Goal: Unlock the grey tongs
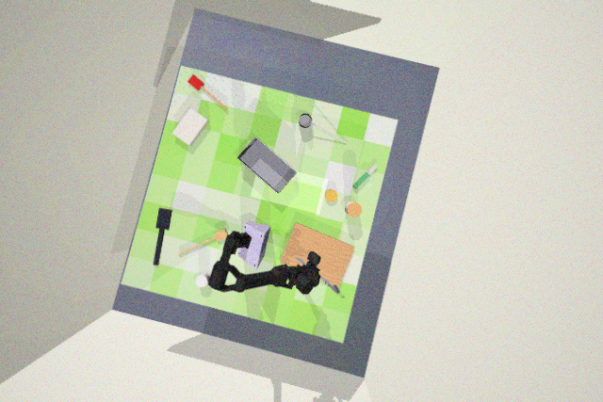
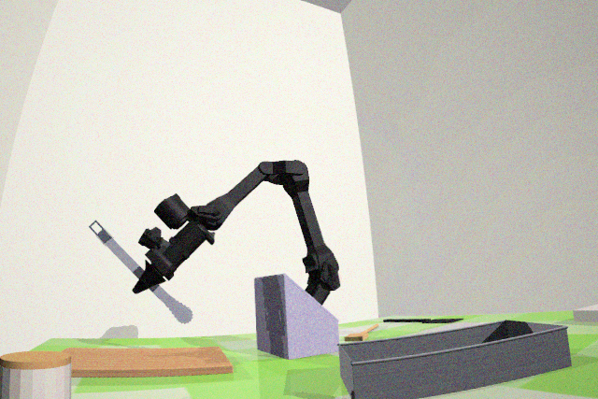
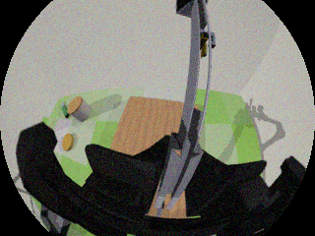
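My gripper (image 2: 146,280) is shut on the grey tongs (image 2: 121,253) (image 3: 193,69) near their middle, high above the table. In the exterior view the tongs slant at about 45 degrees: the hinge end with its ring is at upper left, the scalloped tips point down to the right. In the wrist view the two arms lie close together, with a small yellow part (image 3: 203,46) near the hinge. The wooden board (image 1: 335,251) (image 2: 154,361) (image 3: 145,118) lies flat below. The roasting tin (image 2: 459,367) (image 1: 278,160) stands away from the arm, without the tongs.
A purple wedge block (image 1: 252,244) (image 2: 311,324) stands near the arm's base. An orange-topped can (image 1: 353,209) (image 2: 35,361) (image 3: 76,107) and a yellow round thing (image 1: 331,195) (image 3: 68,143) are beyond the board. A wooden spoon (image 1: 221,234) and a black spatula (image 1: 164,218) lie behind the base.
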